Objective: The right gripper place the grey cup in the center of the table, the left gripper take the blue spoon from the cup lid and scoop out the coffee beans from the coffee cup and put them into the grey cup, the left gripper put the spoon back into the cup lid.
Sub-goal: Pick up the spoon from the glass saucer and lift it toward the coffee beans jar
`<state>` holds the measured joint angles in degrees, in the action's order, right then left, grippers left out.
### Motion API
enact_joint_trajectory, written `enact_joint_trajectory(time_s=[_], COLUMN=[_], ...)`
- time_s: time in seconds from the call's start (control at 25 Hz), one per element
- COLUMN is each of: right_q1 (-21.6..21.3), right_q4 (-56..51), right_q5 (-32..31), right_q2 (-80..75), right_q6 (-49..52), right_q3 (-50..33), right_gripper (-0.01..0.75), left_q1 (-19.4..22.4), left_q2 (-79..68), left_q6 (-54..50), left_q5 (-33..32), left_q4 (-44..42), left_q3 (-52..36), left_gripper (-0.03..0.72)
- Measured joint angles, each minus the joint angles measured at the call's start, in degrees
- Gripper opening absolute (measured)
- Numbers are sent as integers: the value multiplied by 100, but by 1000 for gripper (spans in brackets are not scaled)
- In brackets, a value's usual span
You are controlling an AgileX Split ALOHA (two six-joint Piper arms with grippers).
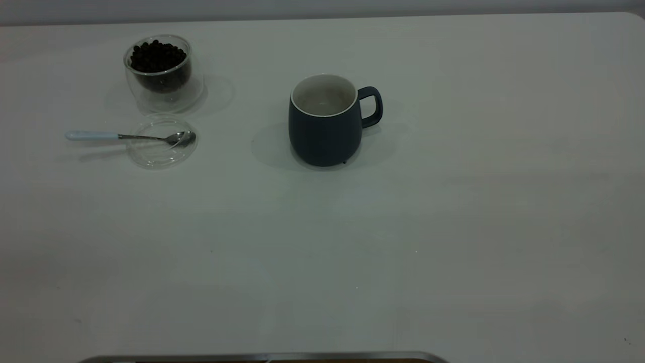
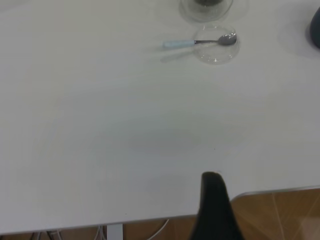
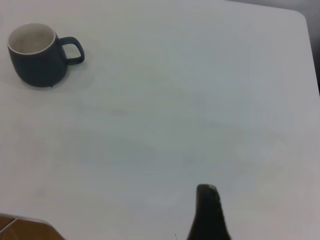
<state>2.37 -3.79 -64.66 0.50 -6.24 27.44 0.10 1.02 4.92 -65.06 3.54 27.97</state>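
Whether either arm's jaws are open cannot be told, yet from the coffee cup and the blue spoon lying across the cup lid to the grey cup mid-table, the thin handle risks slipping.

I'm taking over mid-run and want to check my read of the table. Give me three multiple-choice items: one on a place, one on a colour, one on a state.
1. Where does the metal bowl of the pale-blue-handled teaspoon rest?
A. in the round clear glass lid
B. in the mug
C. on bare table

2. What colour is the inside of the dark slate-grey ceramic mug?
A. black
B. white
C. blue

3. What state is the clear double-walled glass cup in?
A. empty
B. tipped over
C. upright, holding dark coffee beans

Answers:
1 A, the bowl lies inside the lid's rim, with the handle sticking out.
2 B, a pale interior shows below the rim.
3 C, the beans are heaped near its rim.
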Motion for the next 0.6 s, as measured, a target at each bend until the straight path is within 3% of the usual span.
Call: enact_joint_trajectory(time_s=[0.48, 0.6], right_q1=[0, 0], right_q4=[0, 0], right_q5=[0, 0], right_q2=[0, 0], right_q6=[0, 0], right_q3=[0, 0], right_gripper=[590, 590], left_q1=[0, 0], left_q2=[0, -239], left_q6=[-371, -560], left_q5=[20, 329], left_q4=[191, 269], left_q3=[0, 74], left_gripper=[593, 598])
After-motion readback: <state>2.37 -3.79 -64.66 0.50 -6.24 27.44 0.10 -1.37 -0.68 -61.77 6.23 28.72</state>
